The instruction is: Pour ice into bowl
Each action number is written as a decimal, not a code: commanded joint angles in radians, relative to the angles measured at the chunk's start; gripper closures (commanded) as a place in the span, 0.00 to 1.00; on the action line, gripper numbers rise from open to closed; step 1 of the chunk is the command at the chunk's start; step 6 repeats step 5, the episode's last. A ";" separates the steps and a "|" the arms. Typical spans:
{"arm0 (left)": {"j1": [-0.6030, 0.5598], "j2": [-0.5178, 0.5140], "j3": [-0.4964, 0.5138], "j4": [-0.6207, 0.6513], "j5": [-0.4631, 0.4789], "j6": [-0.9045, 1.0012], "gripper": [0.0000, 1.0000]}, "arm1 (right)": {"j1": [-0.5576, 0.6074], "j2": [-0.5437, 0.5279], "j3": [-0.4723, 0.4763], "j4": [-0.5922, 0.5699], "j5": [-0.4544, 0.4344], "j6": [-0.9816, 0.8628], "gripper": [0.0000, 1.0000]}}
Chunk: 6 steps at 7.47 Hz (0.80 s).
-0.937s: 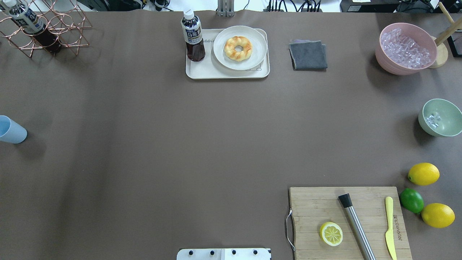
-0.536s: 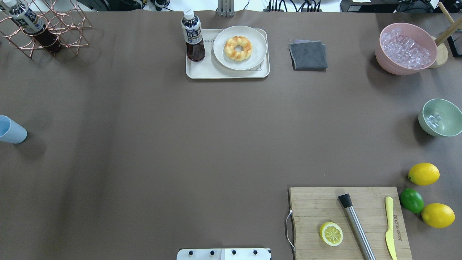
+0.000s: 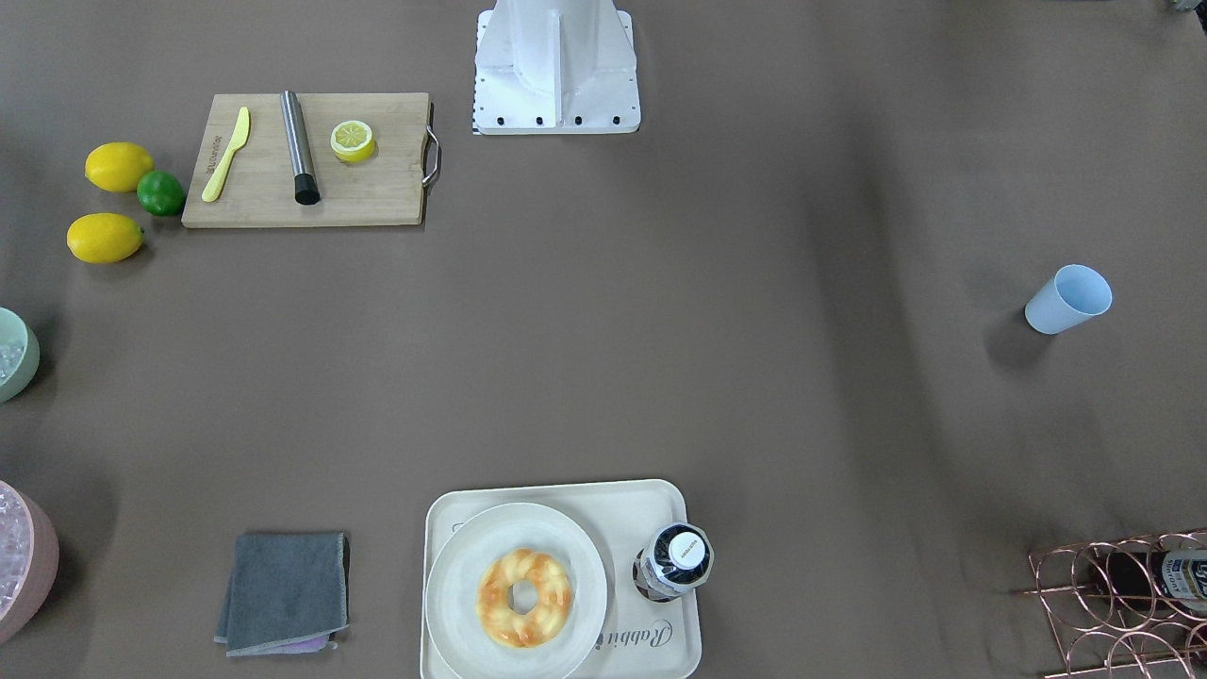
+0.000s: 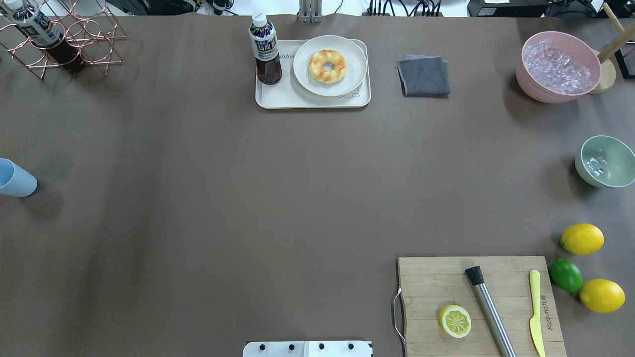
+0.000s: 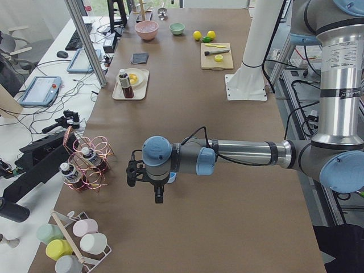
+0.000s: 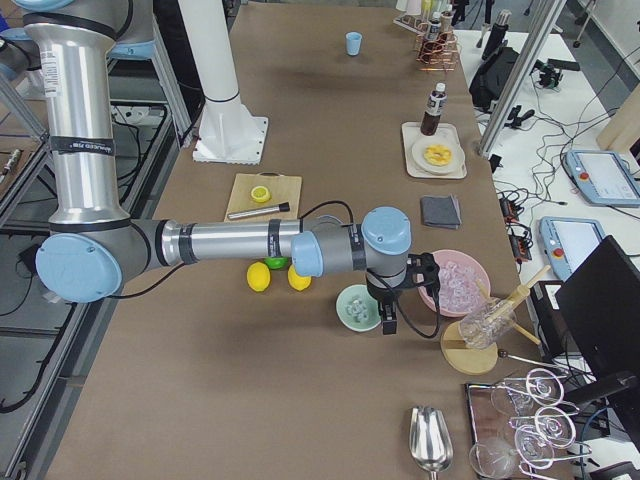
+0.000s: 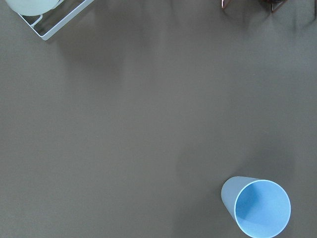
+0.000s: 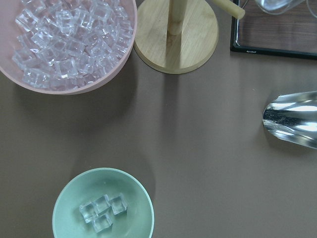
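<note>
The mint-green bowl (image 4: 617,151) stands at the table's right edge with a few clear ice cubes (image 4: 595,165) in it. The right wrist view looks down on the bowl (image 8: 74,196) and its four ice cubes (image 8: 103,212). My right gripper (image 6: 388,320) hangs just beside the bowl (image 6: 345,297), between it and the pink tub; I cannot tell whether it is open. My left gripper (image 5: 159,196) hangs over the table's left end near the light blue cup (image 4: 17,181); I cannot tell its state. No fingers show in either wrist view.
A pink tub (image 4: 531,87) full of ice stands behind the bowl, next to a wooden stand (image 8: 176,34). A metal scoop (image 8: 292,119) lies to the bowl's right. Lemons (image 4: 582,238), a lime and a cutting board (image 4: 426,282) sit nearer. A tray (image 4: 278,96), a grey cloth (image 4: 423,75) and a wire rack (image 4: 64,39) are at the back.
</note>
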 commanded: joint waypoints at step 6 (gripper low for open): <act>0.003 0.020 -0.025 0.002 0.000 0.000 0.02 | 0.001 -0.006 -0.009 0.003 0.001 0.005 0.01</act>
